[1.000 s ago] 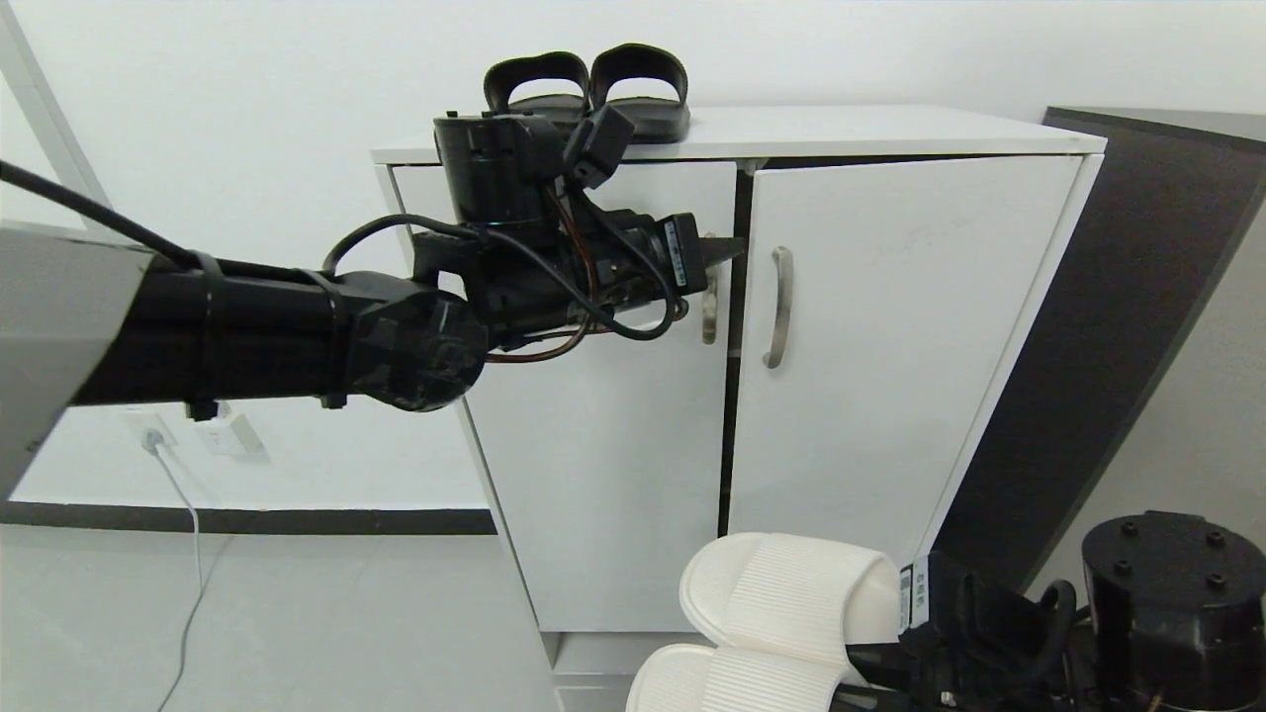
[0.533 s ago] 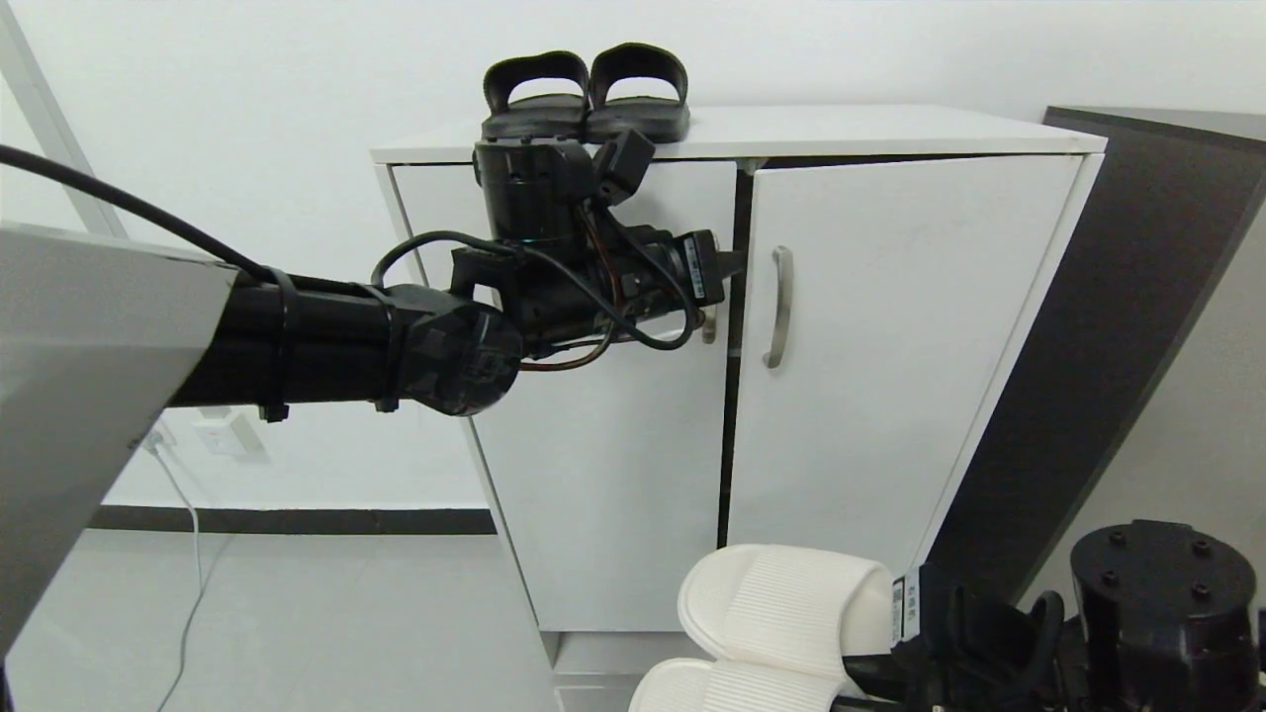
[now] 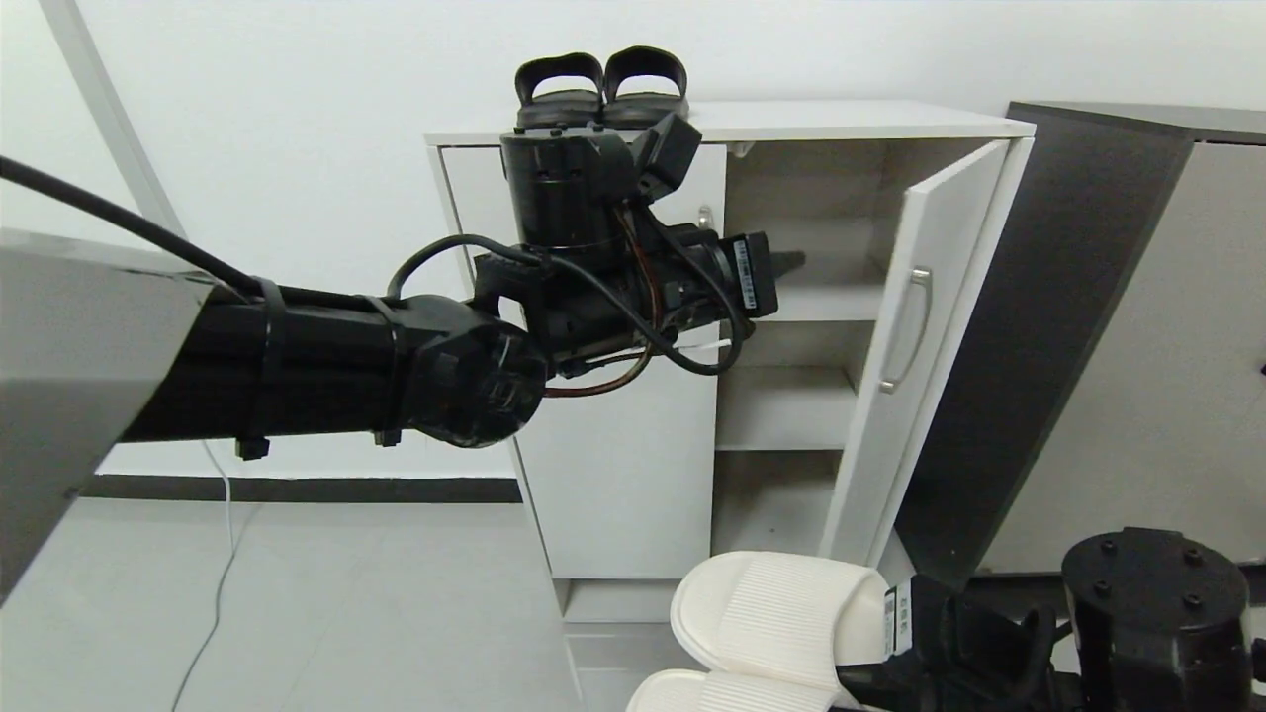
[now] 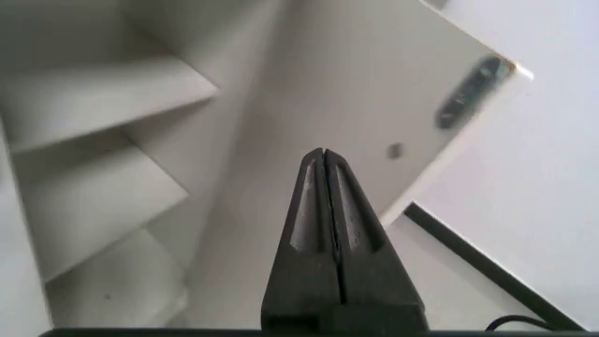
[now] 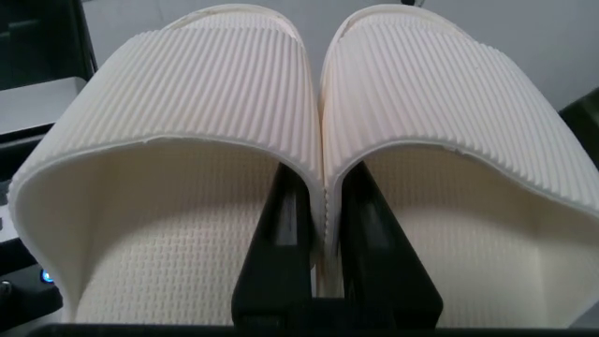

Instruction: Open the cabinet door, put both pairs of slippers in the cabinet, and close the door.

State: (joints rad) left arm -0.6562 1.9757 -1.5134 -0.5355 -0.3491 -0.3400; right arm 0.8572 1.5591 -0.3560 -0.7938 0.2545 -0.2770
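The white cabinet (image 3: 613, 475) stands with its right door (image 3: 920, 336) swung open, baring the shelves (image 3: 786, 405). Its left door is closed. A black pair of slippers (image 3: 601, 89) rests on the cabinet top. My left gripper (image 3: 791, 262) hovers in front of the opening at upper-shelf height, shut and empty; its fingers (image 4: 324, 187) are pressed together, with the shelves (image 4: 103, 94) and open door (image 4: 374, 84) beyond. Low at the front, my right gripper (image 5: 323, 234) is shut on the inner walls of the white pair of slippers (image 5: 215, 103), held side by side (image 3: 781, 613).
A dark grey cabinet (image 3: 1048, 326) stands close to the right of the open door. On the left, a white cable (image 3: 223, 593) trails across the grey floor, below a white wall with a dark skirting strip (image 3: 297, 489).
The right cabinet door has swung open from closed. My left gripper has left the gap between the doors and now sits before the opening. The head view has shifted too.
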